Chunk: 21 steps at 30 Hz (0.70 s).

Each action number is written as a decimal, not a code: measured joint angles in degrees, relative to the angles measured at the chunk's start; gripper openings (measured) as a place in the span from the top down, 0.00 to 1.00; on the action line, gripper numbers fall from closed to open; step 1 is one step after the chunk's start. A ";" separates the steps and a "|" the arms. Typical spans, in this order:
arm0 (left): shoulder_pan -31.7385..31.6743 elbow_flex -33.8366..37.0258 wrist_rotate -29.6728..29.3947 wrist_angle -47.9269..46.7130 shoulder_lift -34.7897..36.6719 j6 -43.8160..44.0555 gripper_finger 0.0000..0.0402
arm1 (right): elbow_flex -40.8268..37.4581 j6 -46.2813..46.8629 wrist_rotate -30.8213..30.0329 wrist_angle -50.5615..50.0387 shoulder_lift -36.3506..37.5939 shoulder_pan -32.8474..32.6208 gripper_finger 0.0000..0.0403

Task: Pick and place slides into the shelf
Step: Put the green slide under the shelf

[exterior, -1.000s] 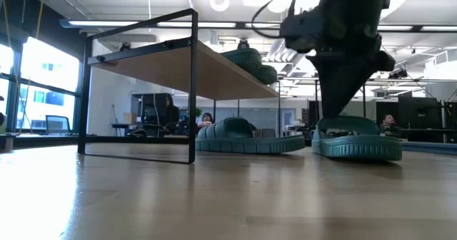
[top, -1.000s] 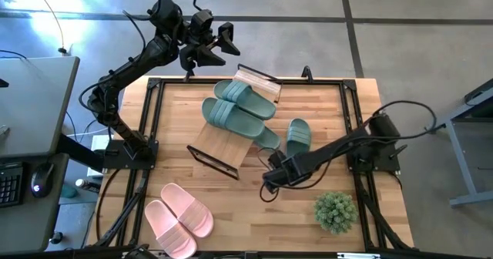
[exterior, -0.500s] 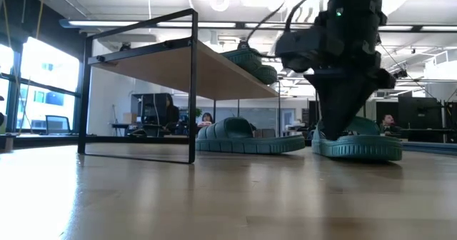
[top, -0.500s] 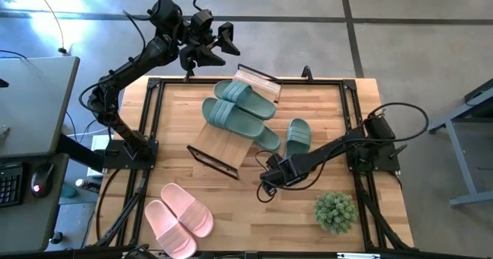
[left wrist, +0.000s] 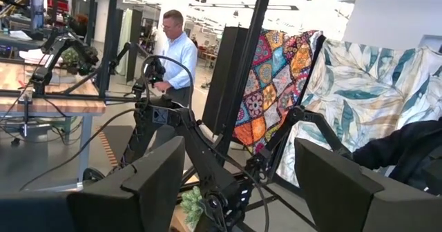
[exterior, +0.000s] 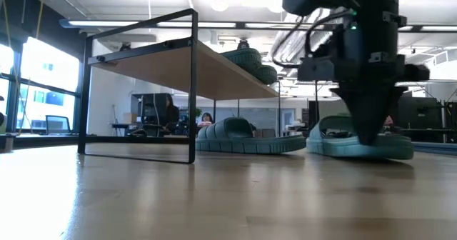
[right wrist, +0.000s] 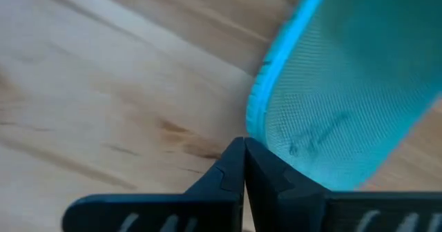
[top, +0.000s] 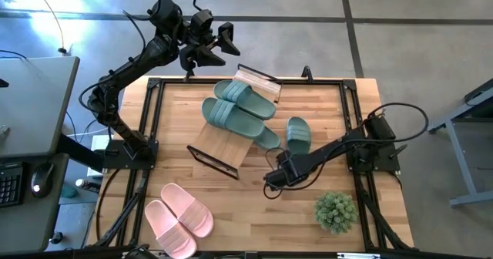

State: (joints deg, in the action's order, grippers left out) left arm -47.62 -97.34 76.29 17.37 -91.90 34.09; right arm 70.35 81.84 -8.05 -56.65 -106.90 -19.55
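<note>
One sage green slide (top: 297, 134) lies loose on the table, right of the shelf (top: 219, 143). My right gripper (right wrist: 244, 148) is shut and points down at that slide's near end; the low view shows it in front of the slide (exterior: 357, 146). Two green slides (top: 239, 109) lie on the shelf's plank top, and another (top: 267, 139) sticks out from under it. A pink pair (top: 179, 216) rests near the front left. My left gripper (top: 226, 39) hangs open and high beyond the table's far left edge, holding nothing. My right gripper's shut fingertips (right wrist: 233, 164) meet the rim at the loose green slide's near end (right wrist: 257, 125). They come from above, pointing down to the tabletop. The slide lies flat on its sole on the table.
A small potted plant (top: 335, 210) stands at the front right, close to my right arm. The shelf's black wire frame (exterior: 193, 90) stands left of the loose slide. Bare wood lies between the shelf and the pink pair.
My right gripper has sunk toward the table, rolled about its own line and shifted a little toward the table's right edge, up to the loose slide's near end. That slide has turned slightly on the table. My left arm has kept still.
</note>
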 joint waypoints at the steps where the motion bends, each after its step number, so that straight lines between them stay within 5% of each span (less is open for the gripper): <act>1: 0.00 0.00 0.02 0.00 0.00 0.00 0.37 | 0.00 0.83 0.00 -1.22 0.01 0.00 1.00; 21: 0.02 0.00 0.02 0.00 0.00 0.00 0.37 | 0.00 6.77 -2.34 -20.24 1.86 2.42 1.00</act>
State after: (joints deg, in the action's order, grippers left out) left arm -47.59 -97.34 76.31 17.37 -91.90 34.09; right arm 70.35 88.61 -10.40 -76.89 -105.04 -17.13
